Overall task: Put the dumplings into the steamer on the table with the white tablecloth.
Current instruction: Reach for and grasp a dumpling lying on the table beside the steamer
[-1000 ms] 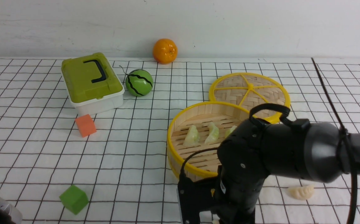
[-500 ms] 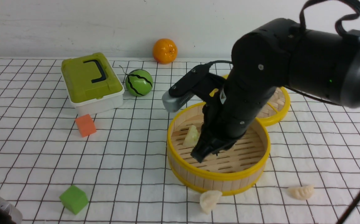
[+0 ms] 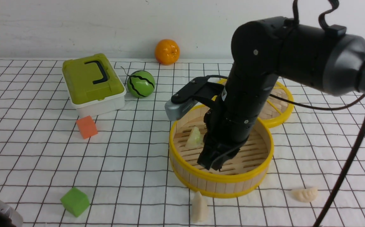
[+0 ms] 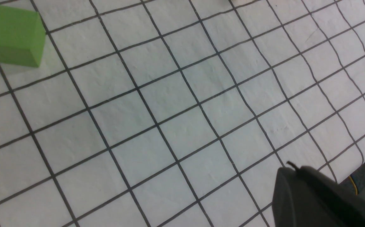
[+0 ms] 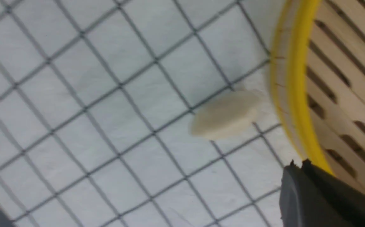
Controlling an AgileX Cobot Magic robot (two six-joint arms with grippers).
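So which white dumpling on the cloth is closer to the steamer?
The cream dumpling just before the steamer's front rim; the other dumpling lies farther right.

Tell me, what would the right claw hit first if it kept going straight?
Probably the cloth or the dumpling just before the steamer: the right gripper points down in front of it, near its front wall. Depth is unclear; it might catch the yellow rim instead.
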